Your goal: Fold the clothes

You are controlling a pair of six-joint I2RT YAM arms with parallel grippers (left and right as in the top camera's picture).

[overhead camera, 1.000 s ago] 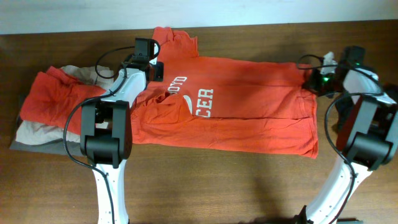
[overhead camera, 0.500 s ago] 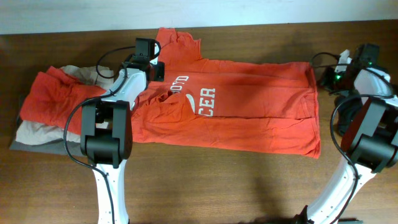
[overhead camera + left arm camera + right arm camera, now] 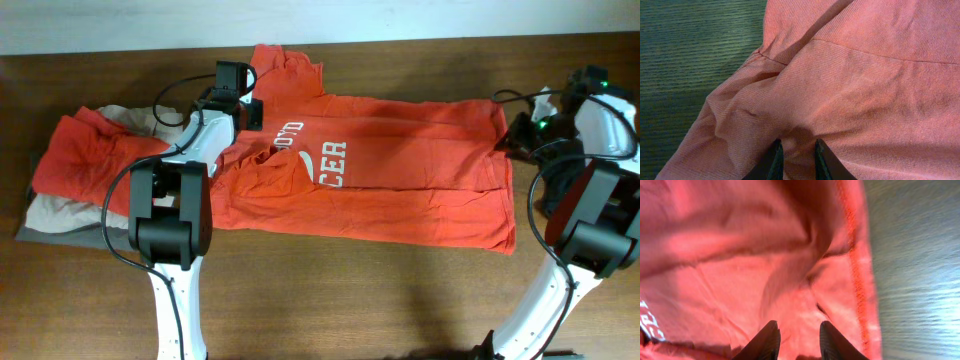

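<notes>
An orange-red T-shirt (image 3: 400, 170) lies spread, lettering up, across the middle of a dark wooden table (image 3: 400, 290) below a white wall (image 3: 120, 25). A heap (image 3: 75, 170) of orange, beige and grey garments sits at the left edge. Whether the left claw (image 3: 797, 148), narrowly parted around a fabric ridge near the far edge, grips it cannot be told. The right claw (image 3: 799, 330) stands spread over the hem near the right edge.
</notes>
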